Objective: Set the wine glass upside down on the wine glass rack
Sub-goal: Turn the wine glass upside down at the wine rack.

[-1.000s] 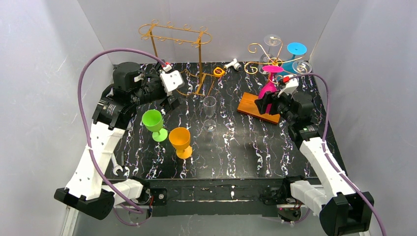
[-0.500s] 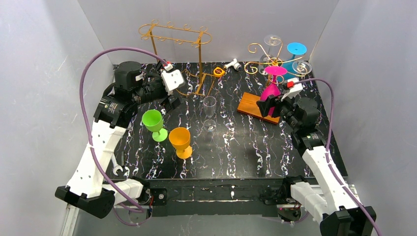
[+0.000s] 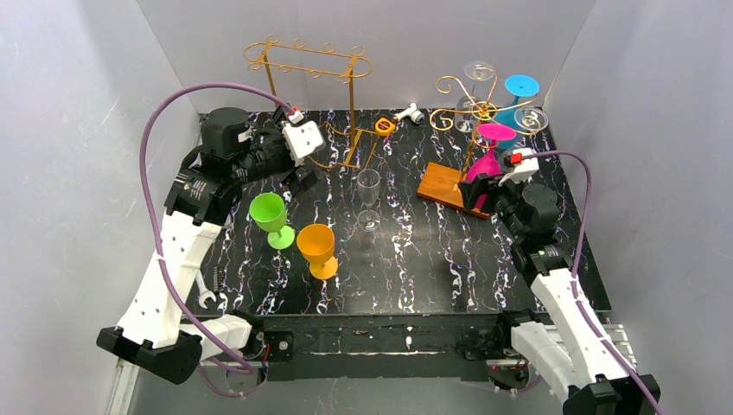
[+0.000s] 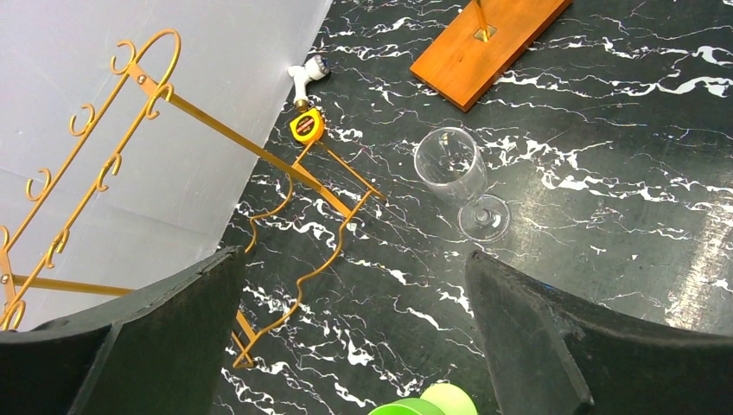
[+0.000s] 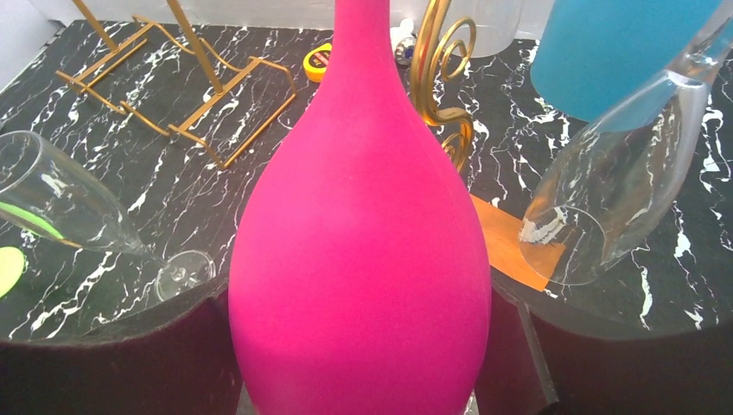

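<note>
Holding the pink glass (image 5: 359, 242) upside down, my right gripper (image 5: 361, 354) is closed across the widest part of the bowl, one finger on each side. This grip leaves the stem and foot free above for the rack (image 3: 456, 86). The glass hangs over the rack's wooden base (image 3: 439, 183) at the far right of the table (image 3: 406, 259), with its foot up among the gold arms. I cannot tell whether the foot is seated in an arm yet.

A blue glass (image 5: 622, 52) and a hanging clear glass (image 5: 605, 207) occupy the slots just beside it on the right. I judge that the pink glass must therefore go in from the open left side, with little room for sideways error.

My left gripper (image 3: 296, 183) is spread wide and holds nothing. It hovers near the second rack (image 3: 307, 65) at the far left, well apart from the work. Below it a standing clear glass (image 4: 454, 169) waits upright on the table, near a green glass (image 3: 270, 216) and an orange glass (image 3: 317, 248).
</note>
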`<state>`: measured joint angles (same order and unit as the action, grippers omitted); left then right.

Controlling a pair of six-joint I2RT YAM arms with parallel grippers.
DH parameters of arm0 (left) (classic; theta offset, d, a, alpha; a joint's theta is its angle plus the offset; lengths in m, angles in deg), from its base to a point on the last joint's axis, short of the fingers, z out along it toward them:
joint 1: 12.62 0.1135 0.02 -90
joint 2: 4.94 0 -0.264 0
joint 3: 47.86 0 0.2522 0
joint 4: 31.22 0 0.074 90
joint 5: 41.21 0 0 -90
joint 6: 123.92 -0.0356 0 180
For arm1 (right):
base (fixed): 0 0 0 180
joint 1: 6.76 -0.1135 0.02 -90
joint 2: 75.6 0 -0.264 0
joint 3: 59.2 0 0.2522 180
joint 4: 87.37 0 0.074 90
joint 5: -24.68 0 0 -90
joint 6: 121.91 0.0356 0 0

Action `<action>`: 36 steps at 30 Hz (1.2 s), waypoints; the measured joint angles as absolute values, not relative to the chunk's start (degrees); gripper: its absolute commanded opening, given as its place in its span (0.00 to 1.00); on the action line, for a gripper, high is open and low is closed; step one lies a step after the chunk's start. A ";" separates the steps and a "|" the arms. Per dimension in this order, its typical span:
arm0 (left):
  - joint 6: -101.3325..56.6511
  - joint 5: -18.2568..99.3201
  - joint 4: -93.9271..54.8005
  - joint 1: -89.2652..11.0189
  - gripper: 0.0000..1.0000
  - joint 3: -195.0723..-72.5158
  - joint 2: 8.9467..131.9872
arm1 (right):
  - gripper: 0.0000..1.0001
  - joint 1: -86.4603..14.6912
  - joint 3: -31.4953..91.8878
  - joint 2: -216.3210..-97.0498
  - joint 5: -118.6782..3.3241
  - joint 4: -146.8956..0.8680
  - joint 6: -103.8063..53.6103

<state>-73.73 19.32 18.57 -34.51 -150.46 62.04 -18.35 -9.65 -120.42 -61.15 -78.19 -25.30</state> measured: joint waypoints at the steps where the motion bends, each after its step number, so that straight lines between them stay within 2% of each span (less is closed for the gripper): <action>1: -73.75 19.45 18.57 -34.51 0.98 -150.46 62.04 | 0.62 -18.35 -9.84 -120.16 -61.77 -78.14 -25.06; 7: -73.73 19.93 18.57 -34.49 0.98 -150.46 62.04 | 0.83 -18.40 -10.54 -120.51 -63.10 -78.45 -23.29; 11: -73.49 20.11 18.57 -34.51 0.98 -150.46 62.13 | 0.92 -18.40 -10.52 -121.76 -63.97 -78.47 -22.02; 18: -72.55 20.30 18.57 -34.51 0.98 -150.46 63.22 | 0.98 -18.40 -10.52 -121.82 -64.98 -77.93 -20.60; 36: -73.89 16.48 17.74 -34.60 0.99 -152.78 69.69 | 1.00 -18.40 -9.89 -117.47 -65.09 -70.78 -18.74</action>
